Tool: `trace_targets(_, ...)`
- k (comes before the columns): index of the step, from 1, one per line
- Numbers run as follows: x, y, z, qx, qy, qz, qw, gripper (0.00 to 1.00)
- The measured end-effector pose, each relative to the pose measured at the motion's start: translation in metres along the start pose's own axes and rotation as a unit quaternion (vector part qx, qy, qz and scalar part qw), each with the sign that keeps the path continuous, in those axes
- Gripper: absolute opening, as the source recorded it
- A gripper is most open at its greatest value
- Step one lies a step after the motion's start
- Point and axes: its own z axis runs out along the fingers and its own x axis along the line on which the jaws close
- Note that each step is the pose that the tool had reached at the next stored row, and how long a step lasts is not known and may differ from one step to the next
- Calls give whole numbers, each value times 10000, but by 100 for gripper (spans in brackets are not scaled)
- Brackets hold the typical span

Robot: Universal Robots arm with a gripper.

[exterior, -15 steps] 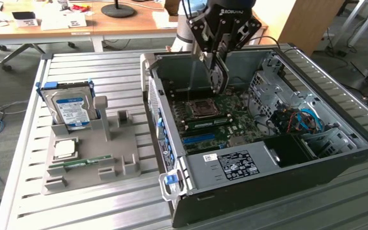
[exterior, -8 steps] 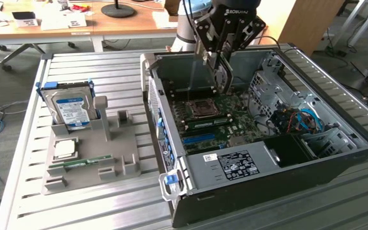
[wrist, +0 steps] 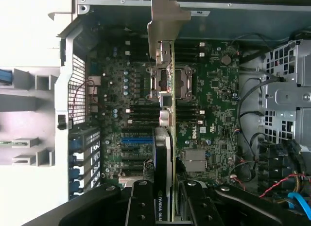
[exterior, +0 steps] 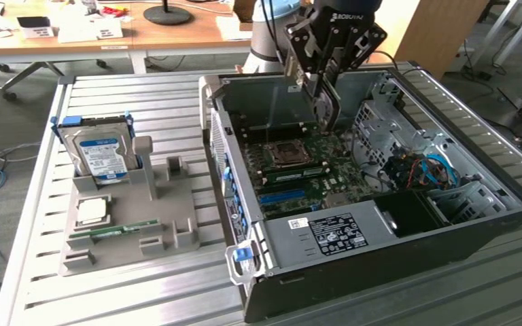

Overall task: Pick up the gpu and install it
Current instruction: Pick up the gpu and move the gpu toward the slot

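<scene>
The gpu (wrist: 164, 155) hung clamped in my pincer (wrist: 167, 206), clear of the board and not yet seated. My fingers (wrist: 141, 202) were closed most of the way, one on each flat side of the card. It stood on edge, so the wrist view met only its thin side. Its long axis ran sideways from my fingertips, across above the case, as far as I could tell. The silver metal bracket (wrist: 164, 22) was at the end farthest from my grip, with its bent tab outermost. One face was dark, with white NVIDIA lettering close by my fingers. A thin green line of circuit board ran along the other side.

In the exterior view the card showed as a narrow dark strip just under my pincer. Directly beneath lay the green motherboard (exterior: 302, 173), with the processor socket (exterior: 284, 155) nearly under the card. The dark memory slots and a blue expansion slot (wrist: 136, 139) lay a little beyond the socket. The open computer case (exterior: 352, 272) surrounded all this.

Outside the case and well apart from my pincer, a grey fixture (exterior: 143, 204) rested on the slatted metal table (exterior: 134, 102). It held an upright hard drive (exterior: 98, 153) and a flat memory stick (exterior: 120, 229).
</scene>
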Motion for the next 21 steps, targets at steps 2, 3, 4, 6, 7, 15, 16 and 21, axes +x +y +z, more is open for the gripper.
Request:
trace_targets(2, -41, 1, 1, 0, 0, -1, 10000, 27)
trace_targets(3, -60, 1, 1, 0, 0, -1, 10000, 27)
trace_targets(4, -79, 1, 2, 0, 0, -1, 10000, 27)
trace_targets(6, -116, 2, 3, 0, 0, 0, 10000, 27)
trace_targets(7, -135, 2, 3, 0, 0, 0, 10000, 27)
trace_targets(15, -264, 3, 6, 0, 0, 0, 10000, 27)
trace_targets(16, -274, 4, 6, 0, 0, -1, 10000, 27)
trace_targets(21, -324, 4, 7, 0, 0, -1, 10000, 27)
